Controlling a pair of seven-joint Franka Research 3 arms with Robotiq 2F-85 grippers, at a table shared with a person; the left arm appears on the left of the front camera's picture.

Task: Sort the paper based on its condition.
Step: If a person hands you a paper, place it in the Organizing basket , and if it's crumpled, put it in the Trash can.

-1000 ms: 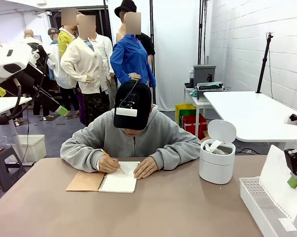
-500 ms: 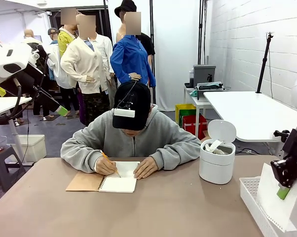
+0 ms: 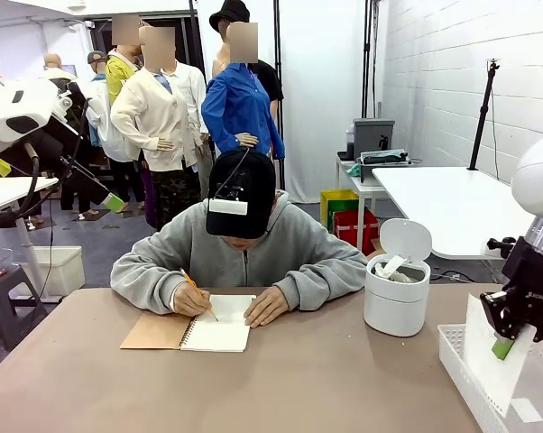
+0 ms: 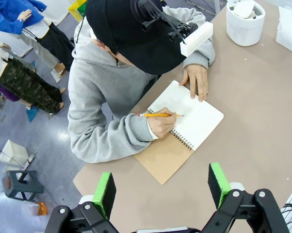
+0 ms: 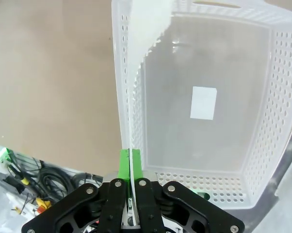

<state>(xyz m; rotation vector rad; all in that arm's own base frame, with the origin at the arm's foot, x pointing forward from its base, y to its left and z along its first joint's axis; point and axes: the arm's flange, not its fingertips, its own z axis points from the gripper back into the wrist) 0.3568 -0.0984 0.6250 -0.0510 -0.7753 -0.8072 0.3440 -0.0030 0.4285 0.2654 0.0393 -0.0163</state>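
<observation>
Nearest me on the right, my right gripper (image 3: 501, 347) is pressed shut on a smooth white sheet of paper (image 3: 488, 379), which hangs tilted over a white perforated basket (image 3: 459, 370). The basket is cut off by the bottom and right edges, so I cannot tell whether the sheet's lower end touches its floor. Through the right wrist camera the sheet (image 5: 148, 24) runs edge-on, mostly a thin line, from between the green pads (image 5: 124, 162) up along the basket's (image 5: 282, 97) side wall, and a small white label (image 5: 203, 103) lies inside. My left gripper (image 4: 162, 187) hangs high over the brown table (image 4: 262, 111), fingers spread wide with nothing between them. Farther off, a person (image 3: 244, 248) bends over an open notebook (image 3: 219, 332), one hand (image 3: 197, 300) holding an orange pencil (image 3: 199, 296), the other hand (image 3: 265, 307) flat on the page. Between the person and the basket, a white bin (image 3: 396, 302) stands with its lid up and crumpled paper (image 3: 391, 266) partly shows above the rim.
</observation>
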